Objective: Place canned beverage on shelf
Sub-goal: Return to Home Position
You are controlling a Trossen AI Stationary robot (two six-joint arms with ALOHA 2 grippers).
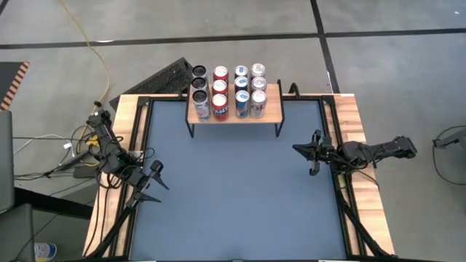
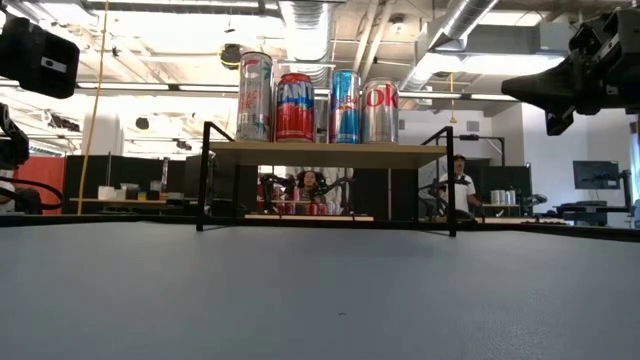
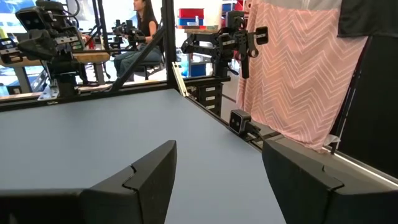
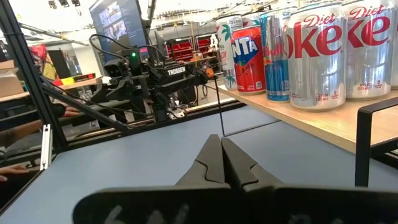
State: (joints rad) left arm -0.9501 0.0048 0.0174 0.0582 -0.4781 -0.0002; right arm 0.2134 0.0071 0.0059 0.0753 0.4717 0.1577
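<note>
Up on the low light-wood shelf with thin black metal legs (image 1: 273,110), silver, red, blue and white drink cans (image 1: 220,89) stand upright in tight rows, front row near the lip. Danger from here: a careless swing could clip a leg or topple that row. Off the shelf's right front corner hovers the right gripper (image 1: 298,148), fingers pressed together. Well off its left front sits the left gripper (image 1: 154,183), fingers apart, empty. Blue-grey table mat (image 1: 233,204) before the shelf offers wide room.

floor (image 1: 218,22): grey tiles | ceiling ducts (image 2: 305,25): exposed | monitor (image 4: 118,18): lit
</note>
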